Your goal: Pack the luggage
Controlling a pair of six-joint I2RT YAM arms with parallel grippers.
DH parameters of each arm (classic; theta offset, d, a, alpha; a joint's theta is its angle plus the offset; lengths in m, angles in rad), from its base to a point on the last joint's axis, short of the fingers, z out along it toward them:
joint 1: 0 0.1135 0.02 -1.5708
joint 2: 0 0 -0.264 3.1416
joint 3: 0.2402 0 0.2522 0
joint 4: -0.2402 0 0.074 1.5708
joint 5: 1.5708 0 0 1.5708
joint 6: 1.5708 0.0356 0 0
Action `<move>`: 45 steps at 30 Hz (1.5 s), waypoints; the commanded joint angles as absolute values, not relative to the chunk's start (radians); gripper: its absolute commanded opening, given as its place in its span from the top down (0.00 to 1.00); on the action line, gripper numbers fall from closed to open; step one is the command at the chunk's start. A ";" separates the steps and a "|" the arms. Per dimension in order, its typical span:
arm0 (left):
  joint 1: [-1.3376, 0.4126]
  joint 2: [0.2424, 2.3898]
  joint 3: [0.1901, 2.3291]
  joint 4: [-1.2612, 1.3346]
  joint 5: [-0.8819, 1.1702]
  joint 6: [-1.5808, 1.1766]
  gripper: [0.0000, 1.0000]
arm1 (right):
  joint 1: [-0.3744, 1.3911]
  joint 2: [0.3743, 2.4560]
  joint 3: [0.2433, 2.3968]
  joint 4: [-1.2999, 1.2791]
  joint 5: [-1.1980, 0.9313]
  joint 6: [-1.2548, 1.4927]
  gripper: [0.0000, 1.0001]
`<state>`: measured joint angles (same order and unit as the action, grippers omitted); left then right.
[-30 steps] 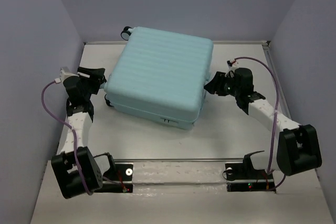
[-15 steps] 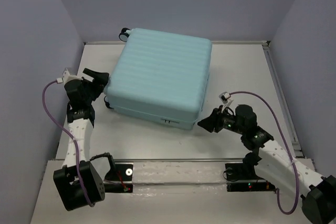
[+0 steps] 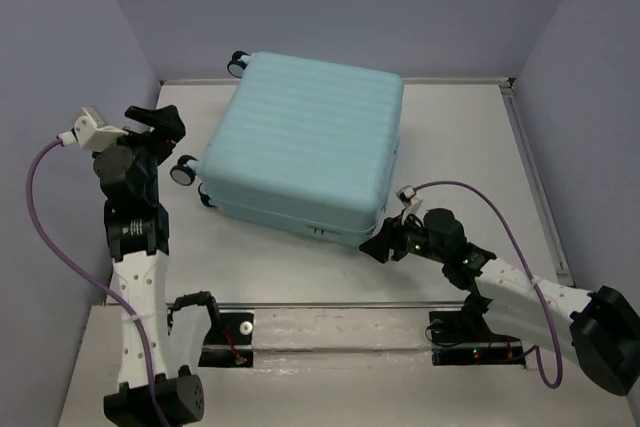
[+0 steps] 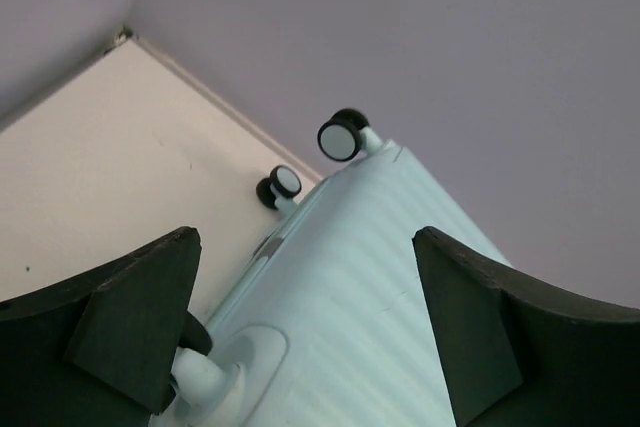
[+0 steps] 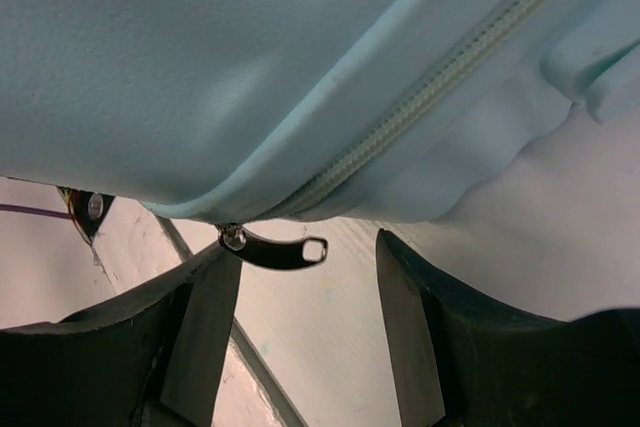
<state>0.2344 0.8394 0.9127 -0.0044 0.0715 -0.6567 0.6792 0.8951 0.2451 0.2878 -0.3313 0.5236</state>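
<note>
The pale aqua ribbed suitcase [image 3: 305, 152] lies flat and closed on the table, black wheels at its left side. My left gripper [image 3: 158, 125] is open, raised beside the suitcase's left edge; the left wrist view looks along the shell [image 4: 380, 287] past two wheels [image 4: 342, 135]. My right gripper [image 3: 378, 243] is open at the suitcase's near right corner. In the right wrist view the zipper line [image 5: 440, 97] runs along the shell, and the metal zipper pull [image 5: 275, 249] hangs between my fingers [image 5: 205, 332], closer to the left one.
The table [image 3: 450, 127] is walled on the left, back and right. A metal rail [image 3: 340, 322] with the arm bases runs along the near edge. A purple cable [image 3: 45, 217] loops from the left arm.
The left arm rose and pulled back to the left, away from the suitcase. The right gripper swung from the suitcase's right side round to its near right corner, at the zipper pull.
</note>
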 commanded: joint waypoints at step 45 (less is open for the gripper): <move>-0.719 1.055 0.342 0.540 -0.049 -0.698 0.74 | 0.946 0.974 0.353 0.495 0.357 0.519 0.73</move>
<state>-0.7136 0.9657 0.2947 0.3870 -0.0368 -0.7216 0.9421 0.9863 0.3153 0.3889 0.2703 0.5266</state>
